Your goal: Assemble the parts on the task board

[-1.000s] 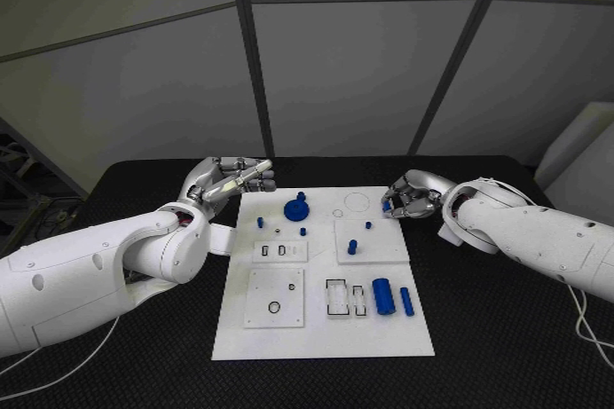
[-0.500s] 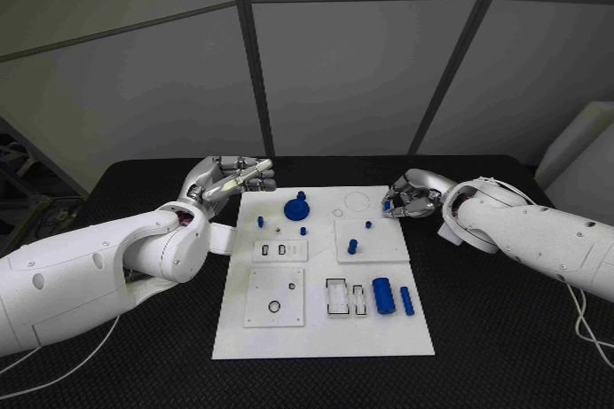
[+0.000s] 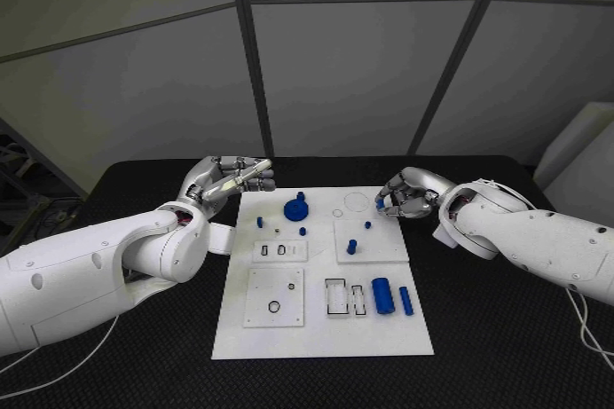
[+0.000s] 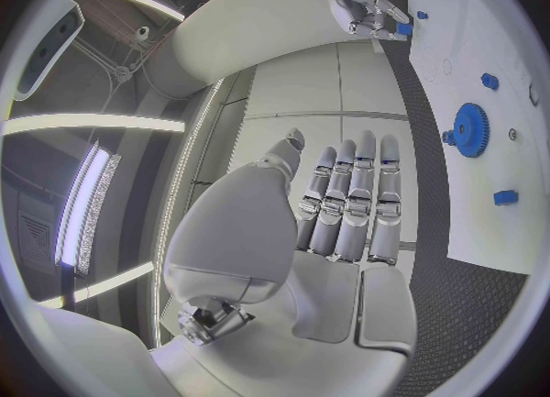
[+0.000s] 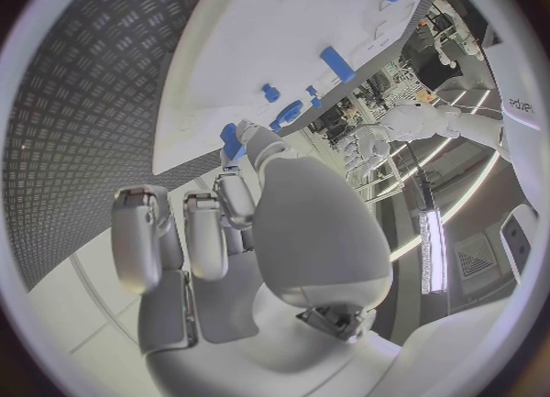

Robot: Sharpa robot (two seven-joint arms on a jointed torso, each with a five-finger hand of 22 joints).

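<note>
On the task board (image 3: pixel 320 329) I count one blue gear (image 3: pixel 297 210) and two blue cylinders (image 3: pixel 382 297). My right hand (image 3: pixel 407 196) pinches a small blue part (image 5: pixel 233 139); my left hand (image 3: pixel 231 180) holds nothing, fingers extended together.

The right hand (image 3: pixel 407 196) now sits slightly higher and further inward over the task board (image 3: pixel 320 325) than a second ago, its curled fingers (image 3: pixel 388 199) reaching the board's far right edge. Its forearm follows it inward. It appears to pinch a small blue part (image 5: pixel 233 140), though that is hard to make out.
</note>
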